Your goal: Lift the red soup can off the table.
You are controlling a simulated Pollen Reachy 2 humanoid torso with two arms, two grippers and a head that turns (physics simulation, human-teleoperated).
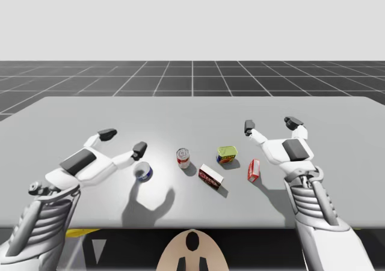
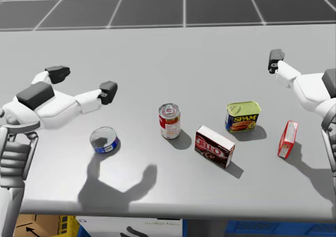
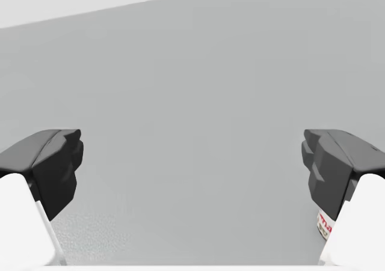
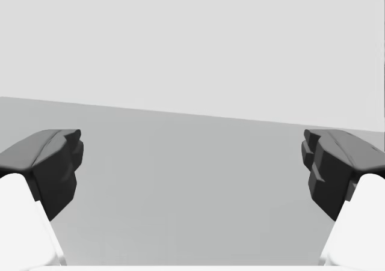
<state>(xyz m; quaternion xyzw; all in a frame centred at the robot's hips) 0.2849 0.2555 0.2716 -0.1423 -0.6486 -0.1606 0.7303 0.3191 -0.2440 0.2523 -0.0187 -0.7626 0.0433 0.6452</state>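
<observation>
Red can (image 1: 183,158) upright on the bench (image 1: 180,115). Left gripper (image 1: 123,142) near it, right gripper (image 1: 271,124) farther off, both spread wide.

Red soup can (image 2: 169,121), grey table (image 2: 210,58)

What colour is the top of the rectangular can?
Yellow-green; the rectangular can shows best in the head view.

Red soup can (image 2: 169,121) — upright, mid-table, silver lid, seemingly untouched
</observation>
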